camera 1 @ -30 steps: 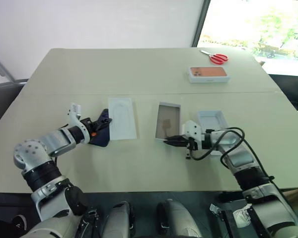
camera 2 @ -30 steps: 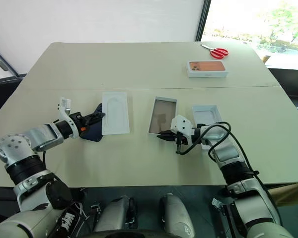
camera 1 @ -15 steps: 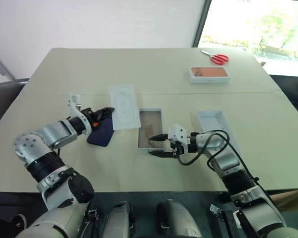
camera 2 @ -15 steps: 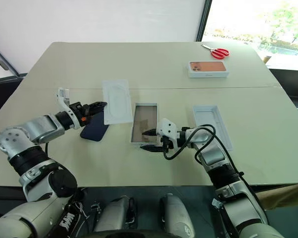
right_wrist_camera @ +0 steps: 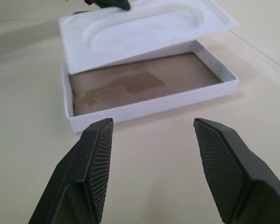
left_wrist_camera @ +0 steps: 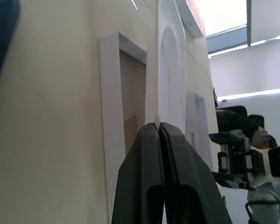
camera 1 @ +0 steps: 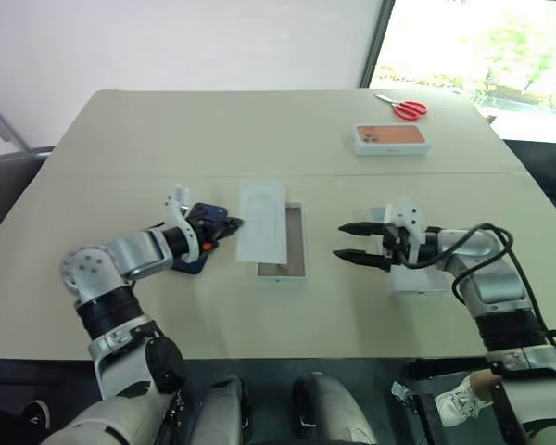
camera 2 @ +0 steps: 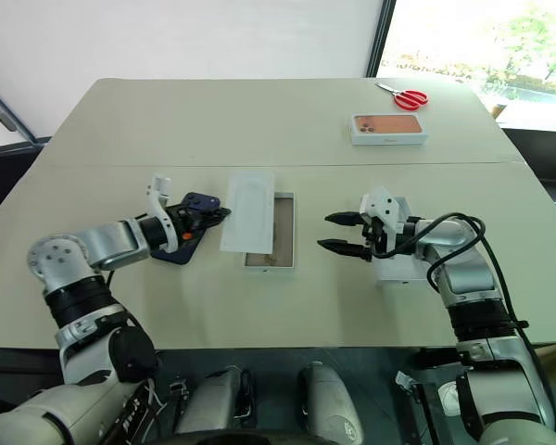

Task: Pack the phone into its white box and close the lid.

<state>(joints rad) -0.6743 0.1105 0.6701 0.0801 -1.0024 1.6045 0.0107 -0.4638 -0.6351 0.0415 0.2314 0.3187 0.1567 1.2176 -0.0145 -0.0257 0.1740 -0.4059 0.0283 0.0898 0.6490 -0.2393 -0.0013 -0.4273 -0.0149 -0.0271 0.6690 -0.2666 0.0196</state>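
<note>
We see the left gripper (camera 1: 233, 223) pinched tight on the left edge of the insert (camera 1: 261, 221), a flat white sheet with an oval recess, which it holds over the left half of the box (camera 1: 296, 243). From above, the insert covers much of the brown floor; a strip along the box's right side and its near end shows. In the left wrist view the fingers (left_wrist_camera: 164, 140) meet on the thin edge of the insert (left_wrist_camera: 170, 79), and beyond it the box (left_wrist_camera: 113, 93) runs away from the camera, its far end hard to make out. The phone (camera 1: 196, 243) lies at 9 o'clock of the box, mostly hidden under the left wrist, so that we see just its dark blue far and near ends. The right gripper (camera 1: 350, 242) stands at 3 o'clock of the box, apart from it, jaws spread and holding nothing; the right wrist view shows its fingers (right_wrist_camera: 97, 154) wide with the box (right_wrist_camera: 149, 105) between them farther off. The lid (camera 1: 417, 276) lies beneath the right wrist, largely covered. At 1 o'clock, far up the table (camera 1: 167, 130), rest a box printed with an orange phone (camera 1: 390, 138) and red scissors (camera 1: 403, 108).
</note>
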